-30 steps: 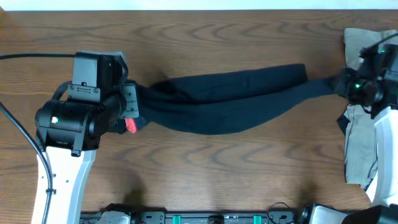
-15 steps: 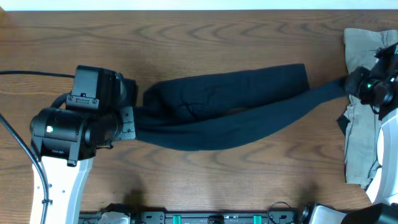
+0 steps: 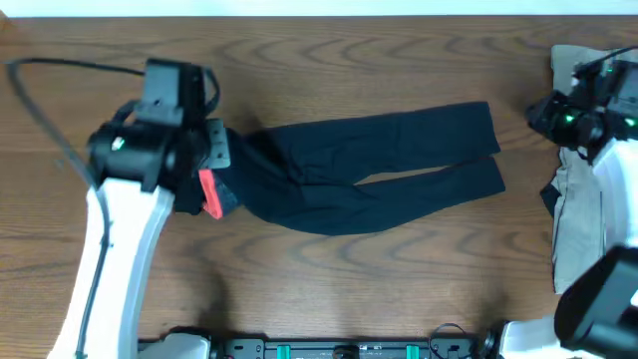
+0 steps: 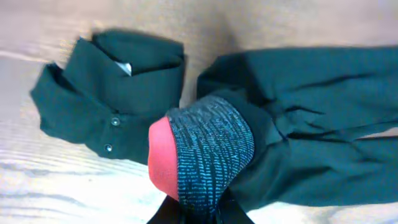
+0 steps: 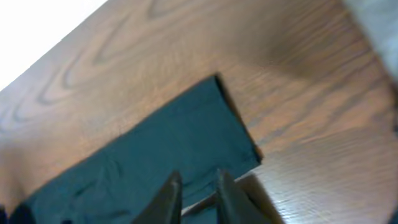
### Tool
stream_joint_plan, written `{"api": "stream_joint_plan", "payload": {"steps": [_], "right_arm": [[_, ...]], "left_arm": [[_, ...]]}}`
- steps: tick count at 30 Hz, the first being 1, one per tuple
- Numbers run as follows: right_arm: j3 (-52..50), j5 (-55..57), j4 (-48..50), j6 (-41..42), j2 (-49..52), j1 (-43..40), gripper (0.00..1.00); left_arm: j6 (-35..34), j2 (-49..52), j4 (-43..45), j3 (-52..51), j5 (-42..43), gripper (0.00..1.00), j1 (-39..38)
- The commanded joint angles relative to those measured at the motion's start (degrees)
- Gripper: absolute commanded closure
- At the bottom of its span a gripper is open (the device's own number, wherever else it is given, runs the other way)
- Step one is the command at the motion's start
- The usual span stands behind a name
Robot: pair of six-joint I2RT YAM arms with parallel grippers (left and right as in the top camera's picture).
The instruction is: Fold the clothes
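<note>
Now the black pants [image 3: 369, 165] are laid out long across the middle of the brown wooden table [image 3: 349, 60]. The top of the pants is placed at the left, and the two legs are stretched out to the right. The legs are kept close side by side. Midway along they are split apart a little, and a thin strip of wood can be seen between them.

The top of the pants is pinched by the left gripper [image 3: 211, 189], which is pressed tight together. In the left wrist view, the grey waistband [image 4: 211, 149] is seen turned out, with its red-orange edge [image 4: 160, 155] beside it. To the left of the waistband, a flap of the black cloth is folded over on the table, and two small buttons [image 4: 112, 121] can be seen on it.

The right gripper [image 5: 198, 190] is held above the table near the ends of the legs, but the pants are not touched by it. Its fingers [image 5: 171, 193] are spread a little, and nothing is held between them.

A khaki cloth [image 3: 570, 229] is laid at the right edge of the table, partly hidden under the right arm. It is kept apart from the pants.
</note>
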Motion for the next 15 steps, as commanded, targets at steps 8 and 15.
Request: {"api": "stream_joint_plan", "payload": {"steps": [8, 15], "right_arm": [[0.0, 4.4, 0.1, -4.3, 8.2, 5.6, 0.34], [0.0, 13.9, 5.1, -1.6, 16.9, 8.5, 0.40]], "left_arm": [[0.7, 1.3, -3.1, 1.0, -1.3, 0.94, -0.1], [0.8, -2.1, -3.6, 1.0, 4.7, 0.83, -0.1]]}}
